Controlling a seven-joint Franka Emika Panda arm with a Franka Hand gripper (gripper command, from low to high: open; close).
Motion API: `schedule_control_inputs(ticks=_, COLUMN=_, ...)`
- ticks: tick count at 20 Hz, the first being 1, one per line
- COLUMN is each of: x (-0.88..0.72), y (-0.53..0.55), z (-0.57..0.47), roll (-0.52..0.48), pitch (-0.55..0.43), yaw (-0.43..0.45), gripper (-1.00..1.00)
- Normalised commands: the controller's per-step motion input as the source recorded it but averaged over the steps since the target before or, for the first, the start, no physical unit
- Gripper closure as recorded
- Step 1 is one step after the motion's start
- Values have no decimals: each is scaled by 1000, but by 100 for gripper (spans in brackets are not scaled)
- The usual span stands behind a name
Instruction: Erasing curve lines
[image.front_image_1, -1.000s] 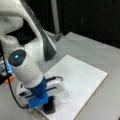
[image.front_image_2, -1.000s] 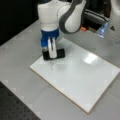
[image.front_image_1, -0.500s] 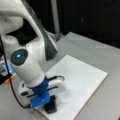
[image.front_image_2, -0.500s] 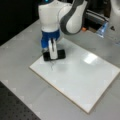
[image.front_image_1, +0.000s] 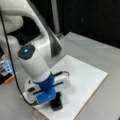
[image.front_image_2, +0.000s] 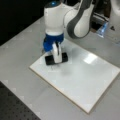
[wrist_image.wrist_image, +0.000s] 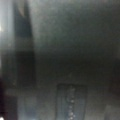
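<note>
Curve lines, thin dark squiggle (image.front_image_2: 51, 67), sit on our white rectangular board (image.front_image_2: 82, 82) near its left corner, just beneath the black rectangular block eraser (image.front_image_2: 56, 58). Our gripper (image.front_image_2: 56, 55) presses that eraser flat, jaws closed on it, long axis running left-right.

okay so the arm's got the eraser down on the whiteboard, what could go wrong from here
The black eraser in the claw sits close to the white board's corner in both front views, so a stroke could run off the edge. The board lies loose on the table; pressing sideways might shift it. Faint curve lines can be made out.
</note>
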Motion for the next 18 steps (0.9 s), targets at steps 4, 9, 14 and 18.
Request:
schedule_control_inputs(ticks=4, x=347, y=165, z=-592, roll=150, pitch=-74, yaw=-145, gripper=100)
schedule_control_inputs(ticks=9, x=534, y=12, z=-653, roll=175, pitch=-47, yaw=-45, gripper=100)
schedule_control_inputs(ticks=14, x=667, y=-113, z=-658, roll=201, pitch=-3, yaw=46, gripper=100)
schedule_control_inputs(ticks=18, x=712, y=-159, z=-638, roll=224, pitch=51, yaw=62, gripper=100)
